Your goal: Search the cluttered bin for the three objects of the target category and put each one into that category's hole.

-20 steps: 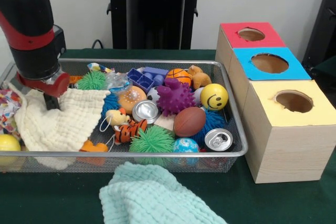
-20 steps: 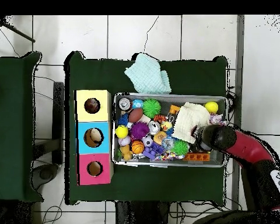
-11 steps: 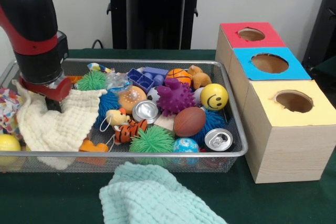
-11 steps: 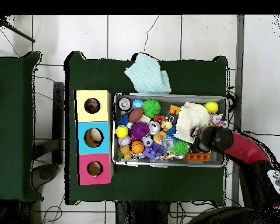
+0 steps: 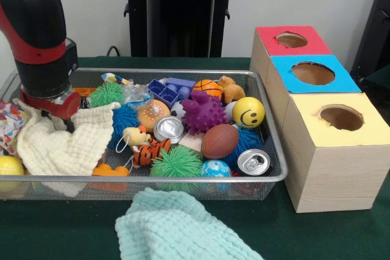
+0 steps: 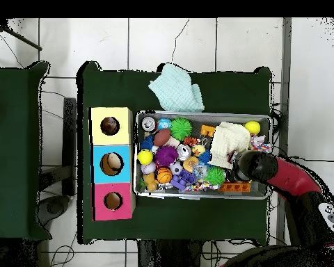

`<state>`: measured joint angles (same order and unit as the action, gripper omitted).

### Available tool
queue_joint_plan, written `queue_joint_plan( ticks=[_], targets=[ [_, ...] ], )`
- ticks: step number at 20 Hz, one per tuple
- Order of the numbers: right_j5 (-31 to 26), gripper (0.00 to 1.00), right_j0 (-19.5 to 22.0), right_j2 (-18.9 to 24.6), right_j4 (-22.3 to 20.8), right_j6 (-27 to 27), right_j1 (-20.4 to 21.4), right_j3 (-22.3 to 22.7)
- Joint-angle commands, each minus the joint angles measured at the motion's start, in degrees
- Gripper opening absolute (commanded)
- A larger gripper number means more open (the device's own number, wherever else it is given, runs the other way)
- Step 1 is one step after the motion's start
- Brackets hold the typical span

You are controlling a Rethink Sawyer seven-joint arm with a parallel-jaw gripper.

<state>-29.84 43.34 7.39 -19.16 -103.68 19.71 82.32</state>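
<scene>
- Your arm (image 5: 38, 35) comes down into the left end of the wire bin (image 5: 183, 178) in the front view; its claw (image 5: 61, 121) is buried in the cream cloth (image 5: 58, 144), so you can't tell whether it's open or closed.
- The cream cloth is bunched up around the arm's end, and its edge lies inside the bin, behind the front rim.
- From overhead, the arm (image 6: 281, 174) covers the bin's right end, next to the cream cloth (image 6: 229, 142).
- Bin clutter: purple spiky ball (image 5: 204, 112), brown football (image 5: 220, 140), yellow smiley ball (image 5: 248, 112), small basketball (image 5: 208, 88), two silver cans (image 5: 169, 129) (image 5: 253, 162), green pom ball (image 5: 177, 164), toy tiger (image 5: 149, 150), blue block tray (image 5: 163, 92).
- A small yellow ball (image 5: 10, 167) sits at the bin's left front corner, just beside the cloth.
- Three boxes stand in a row just beside the bin's right end: red-top box (image 5: 291, 50), blue-top box (image 5: 311, 83), yellow-top box (image 5: 341, 150), each with a round hole on top.
- From overhead, something pale sits inside the blue-top box's hole (image 6: 112, 163).
- A mint cloth (image 5: 177, 226) lies on the green counter (image 5: 61, 229) in front of the bin, outside it.
</scene>
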Motion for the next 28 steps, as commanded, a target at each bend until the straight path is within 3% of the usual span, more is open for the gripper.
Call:
queue_joint_plan(
  ticks=[1, 4, 8, 17, 21, 22, 28],
  targets=[
    [0.71, 1.00, -0.36, 0.61, -1.85, -1.43, -2.67, 0.74],
    [0.66, 1.00, 0.90, 2.77, -1.11, 0.05, -1.92, 1.44],
    [-4.12, 1.00, 0.45, 3.74, 0.50, 1.26, 0.15, 0.19],
    [-0.79, 1.00, -0.28, 3.78, -1.14, 1.80, -9.87, -9.03],
    [1.44, 1.00, 1.76, 6.36, -1.10, 3.00, -11.39, -9.06],
    [1.77, 0.00, 1.43, 6.02, -1.67, 2.26, -11.24, -9.07],
    [1.14, 0.00, -1.09, 3.52, -1.60, -1.43, -10.48, -9.44]
  ],
)
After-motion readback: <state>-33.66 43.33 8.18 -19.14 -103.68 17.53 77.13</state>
